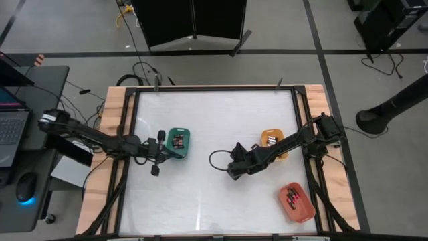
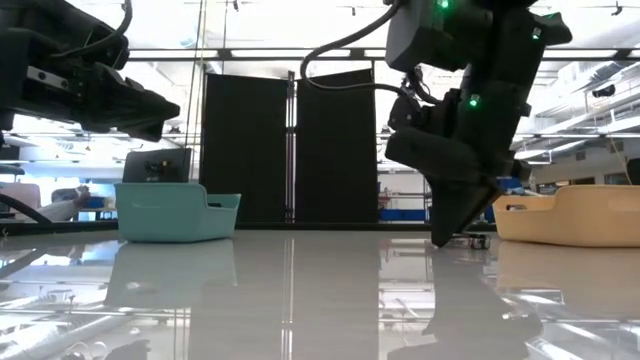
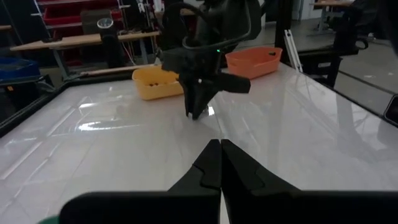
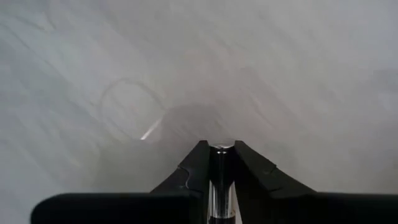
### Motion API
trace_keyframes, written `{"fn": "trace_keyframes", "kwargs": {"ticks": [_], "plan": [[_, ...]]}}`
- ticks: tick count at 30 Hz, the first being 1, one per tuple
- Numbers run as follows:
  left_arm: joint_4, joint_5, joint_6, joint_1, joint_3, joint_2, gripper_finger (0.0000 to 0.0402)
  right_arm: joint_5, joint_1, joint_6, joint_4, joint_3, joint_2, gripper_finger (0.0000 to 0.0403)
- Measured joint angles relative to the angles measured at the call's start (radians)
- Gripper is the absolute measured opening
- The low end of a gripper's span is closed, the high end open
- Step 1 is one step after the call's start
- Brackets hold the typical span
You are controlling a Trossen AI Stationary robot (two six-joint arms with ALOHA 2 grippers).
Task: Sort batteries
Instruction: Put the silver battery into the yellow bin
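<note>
- White tabletop (image 1: 200,134), lab behind.
- R gripper (image 4: 222,149) nose-down, clamped on silvery battery (image 4: 221,180) btwn its fingers for sorting.
- L gripper (image 3: 220,144) clenched, empty, waits beside green tray (image 1: 178,142).

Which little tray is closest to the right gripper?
The orange-yellow tray, just behind the right gripper. The green tray and red tray lie farther away.
</note>
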Motion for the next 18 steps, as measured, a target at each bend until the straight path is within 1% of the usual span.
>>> {"fn": "trace_keyframes", "kwargs": {"ticks": [5, 14, 18], "plan": [[-0.081, -0.001, 0.004, 0.000, 0.000, -0.096, 0.0006, -0.003, 0.000, -0.026, -0.090, 0.048, -0.002, 0.0057], [-0.253, -0.008, 0.005, 0.000, 0.000, -0.273, 0.0006, 0.014, 0.003, -0.062, -0.389, 0.180, -0.016, 0.0057], [-0.316, -0.008, 0.018, 0.000, 0.000, -0.352, 0.0006, 0.018, 0.004, -0.062, -0.506, 0.207, -0.049, 0.0057]]}}
